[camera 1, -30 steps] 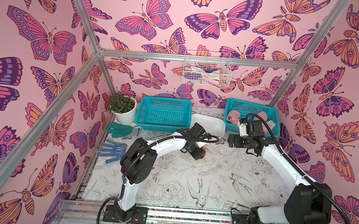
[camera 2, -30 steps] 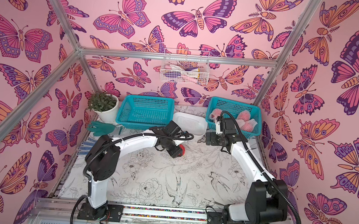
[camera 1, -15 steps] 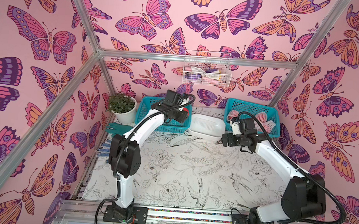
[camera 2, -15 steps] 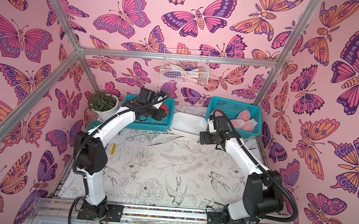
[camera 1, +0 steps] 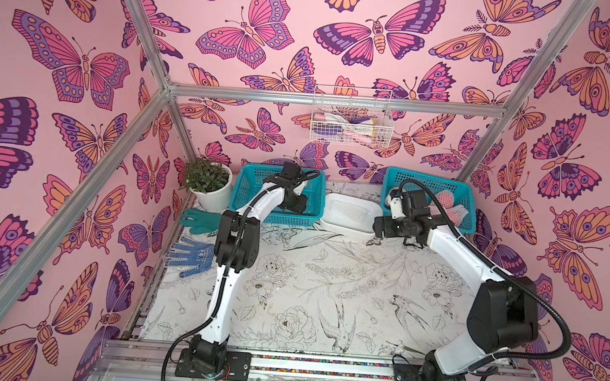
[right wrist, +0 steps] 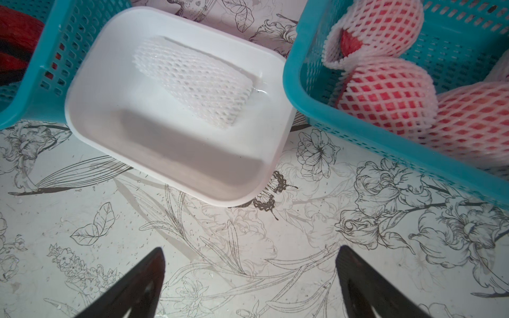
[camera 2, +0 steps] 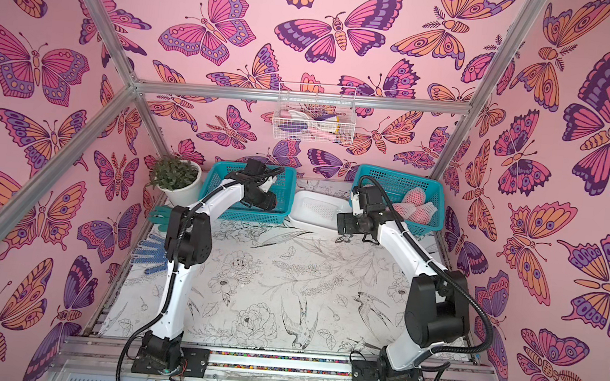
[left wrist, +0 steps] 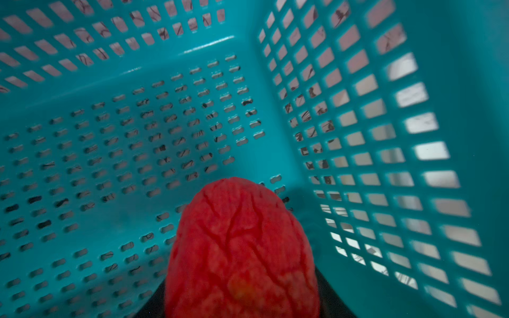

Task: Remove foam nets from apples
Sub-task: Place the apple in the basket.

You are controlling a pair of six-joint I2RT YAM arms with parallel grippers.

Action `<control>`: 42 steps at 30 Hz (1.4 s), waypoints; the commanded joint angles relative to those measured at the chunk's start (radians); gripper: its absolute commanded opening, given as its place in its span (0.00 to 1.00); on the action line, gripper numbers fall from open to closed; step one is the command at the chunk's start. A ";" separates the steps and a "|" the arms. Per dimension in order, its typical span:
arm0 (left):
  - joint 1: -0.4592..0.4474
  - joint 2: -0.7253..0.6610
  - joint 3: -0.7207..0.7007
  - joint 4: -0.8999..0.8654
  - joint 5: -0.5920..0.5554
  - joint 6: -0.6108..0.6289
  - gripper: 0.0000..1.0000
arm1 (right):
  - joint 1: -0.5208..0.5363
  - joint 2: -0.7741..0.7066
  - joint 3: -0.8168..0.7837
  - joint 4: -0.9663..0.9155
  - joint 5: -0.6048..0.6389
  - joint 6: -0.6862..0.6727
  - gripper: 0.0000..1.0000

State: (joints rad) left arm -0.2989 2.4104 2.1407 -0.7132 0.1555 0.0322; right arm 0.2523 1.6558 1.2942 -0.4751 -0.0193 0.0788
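My left gripper (camera 1: 296, 204) reaches down into the left teal basket (camera 1: 274, 217) and is shut on a bare red apple (left wrist: 242, 247), which hides the jaws in the left wrist view. That basket's floor (left wrist: 137, 151) holds nothing else that I can see. My right gripper (right wrist: 250, 256) hangs open over the table, just in front of the white tub (right wrist: 192, 165); in both top views it (camera 2: 344, 223) is by the tub's right corner. One loose foam net (right wrist: 192, 82) lies in the tub. Several apples in foam nets (right wrist: 385, 93) sit in the right teal basket (right wrist: 358, 132).
A potted plant (camera 1: 208, 179) stands at the back left. A teal glove (camera 1: 199, 221) and a blue dotted glove (camera 1: 190, 257) lie along the left edge. A white wire basket (camera 1: 348, 127) hangs on the back wall.
The left arm has swung from the middle of the table back to the left basket and lowered the apple into it. The right gripper has drifted a little left toward the tub, still open.
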 commanded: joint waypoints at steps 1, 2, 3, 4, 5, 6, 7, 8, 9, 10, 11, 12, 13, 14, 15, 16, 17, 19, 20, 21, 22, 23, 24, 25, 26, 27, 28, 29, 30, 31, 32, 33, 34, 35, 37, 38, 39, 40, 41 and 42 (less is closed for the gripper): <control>0.012 0.028 0.041 -0.068 -0.036 -0.011 0.44 | 0.006 0.034 0.048 -0.007 0.015 -0.004 0.97; 0.013 0.035 0.045 -0.074 -0.041 -0.015 0.44 | 0.006 0.046 0.056 -0.010 0.012 -0.005 0.97; 0.013 0.042 0.049 -0.079 -0.046 -0.017 0.44 | 0.006 0.055 0.065 -0.012 0.012 -0.005 0.97; 0.014 0.052 0.058 -0.088 -0.051 -0.017 0.45 | 0.007 0.062 0.072 -0.014 0.011 -0.007 0.97; 0.013 0.064 0.070 -0.099 -0.055 -0.016 0.45 | 0.007 0.071 0.078 -0.016 0.012 -0.008 0.97; 0.014 0.072 0.082 -0.110 -0.059 -0.017 0.45 | 0.006 0.075 0.082 -0.016 0.012 -0.010 0.97; 0.014 0.087 0.097 -0.125 -0.064 -0.018 0.46 | 0.006 0.081 0.085 -0.017 0.015 -0.012 0.97; 0.013 0.102 0.112 -0.143 -0.065 -0.019 0.46 | 0.006 0.084 0.087 -0.017 0.017 -0.013 0.97; 0.013 0.114 0.130 -0.161 -0.068 -0.021 0.47 | 0.007 0.087 0.089 -0.017 0.020 -0.016 0.97; 0.013 0.129 0.148 -0.176 -0.069 -0.024 0.48 | 0.006 0.088 0.091 -0.019 0.025 -0.018 0.97; 0.014 0.139 0.163 -0.190 -0.071 -0.025 0.48 | 0.006 0.090 0.092 -0.019 0.028 -0.019 0.98; 0.013 0.151 0.180 -0.203 -0.073 -0.028 0.50 | 0.005 0.090 0.094 -0.019 0.033 -0.022 0.98; 0.014 0.162 0.200 -0.217 -0.073 -0.028 0.50 | 0.006 0.091 0.095 -0.020 0.035 -0.023 0.98; 0.014 0.171 0.215 -0.230 -0.074 -0.029 0.52 | 0.005 0.091 0.098 -0.022 0.038 -0.026 0.98; 0.014 0.179 0.231 -0.239 -0.072 -0.029 0.55 | 0.007 0.091 0.102 -0.023 0.042 -0.027 0.98; 0.013 0.182 0.241 -0.241 -0.067 -0.028 0.60 | 0.006 0.092 0.106 -0.027 0.047 -0.028 0.98; 0.014 0.178 0.246 -0.241 -0.061 -0.030 0.64 | 0.005 0.091 0.111 -0.031 0.055 -0.029 0.98; 0.013 0.167 0.263 -0.240 -0.030 -0.027 0.73 | 0.004 0.091 0.127 -0.047 0.075 -0.015 0.98; 0.014 0.161 0.270 -0.240 -0.027 -0.030 0.75 | 0.004 0.092 0.136 -0.057 0.081 -0.010 0.98; 0.013 0.152 0.280 -0.240 -0.027 -0.032 0.77 | 0.004 0.091 0.141 -0.066 0.081 -0.008 0.98; 0.013 0.146 0.287 -0.240 -0.025 -0.032 0.80 | 0.003 0.091 0.149 -0.077 0.081 -0.007 0.98; 0.013 0.140 0.292 -0.240 -0.027 -0.031 0.82 | 0.004 0.091 0.152 -0.083 0.082 -0.004 0.99; 0.013 0.132 0.294 -0.240 -0.030 -0.032 0.83 | 0.003 0.090 0.156 -0.092 0.082 -0.002 0.99; 0.013 0.123 0.293 -0.240 -0.031 -0.032 0.85 | 0.003 0.088 0.160 -0.101 0.084 0.000 0.99; 0.013 0.115 0.290 -0.240 -0.034 -0.033 0.86 | 0.002 0.086 0.162 -0.109 0.086 0.001 0.99; 0.013 0.104 0.288 -0.241 -0.034 -0.036 0.87 | 0.004 0.083 0.166 -0.122 0.090 0.002 1.00; 0.013 0.094 0.285 -0.241 -0.034 -0.037 0.89 | 0.004 0.079 0.169 -0.133 0.098 0.003 1.00; 0.013 0.079 0.281 -0.240 -0.038 -0.041 0.91 | 0.003 0.071 0.174 -0.143 0.110 0.002 1.00; 0.013 0.066 0.280 -0.240 -0.038 -0.043 0.93 | 0.001 0.062 0.174 -0.150 0.120 0.004 0.99; 0.012 0.053 0.279 -0.240 -0.039 -0.044 0.96 | -0.001 0.053 0.174 -0.153 0.126 0.005 0.99; 0.012 0.038 0.278 -0.240 -0.042 -0.045 1.00 | -0.006 0.039 0.176 -0.159 0.125 0.006 0.99; 0.011 0.023 0.277 -0.240 -0.047 -0.045 1.00 | -0.011 0.029 0.176 -0.162 0.125 0.011 0.99; 0.011 0.008 0.273 -0.240 -0.051 -0.044 1.00 | -0.017 0.020 0.177 -0.165 0.127 0.015 0.99; 0.010 -0.006 0.268 -0.239 -0.055 -0.043 1.00 | -0.022 0.014 0.182 -0.173 0.132 0.021 0.99; 0.010 -0.036 0.252 -0.240 -0.062 -0.038 1.00 | -0.031 0.005 0.198 -0.196 0.141 0.020 0.99; 0.010 -0.057 0.236 -0.238 -0.062 -0.038 1.00 | -0.034 0.000 0.207 -0.207 0.147 0.015 0.99; 0.010 -0.077 0.216 -0.233 -0.060 -0.034 1.00 | -0.038 -0.003 0.213 -0.218 0.156 0.012 0.99; 0.010 -0.099 0.194 -0.228 -0.059 -0.031 1.00 | -0.044 -0.004 0.221 -0.228 0.164 0.007 0.99; 0.009 -0.118 0.177 -0.224 -0.060 -0.031 1.00 | -0.050 -0.003 0.226 -0.236 0.173 0.006 0.99; 0.009 -0.138 0.157 -0.219 -0.059 -0.029 1.00 | -0.059 -0.001 0.234 -0.246 0.179 0.007 0.99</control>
State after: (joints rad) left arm -0.2932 2.3325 2.3444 -0.9253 0.1078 -0.0048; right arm 0.2123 1.6791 1.4864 -0.6617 0.1181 0.0818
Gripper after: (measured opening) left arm 0.999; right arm 0.992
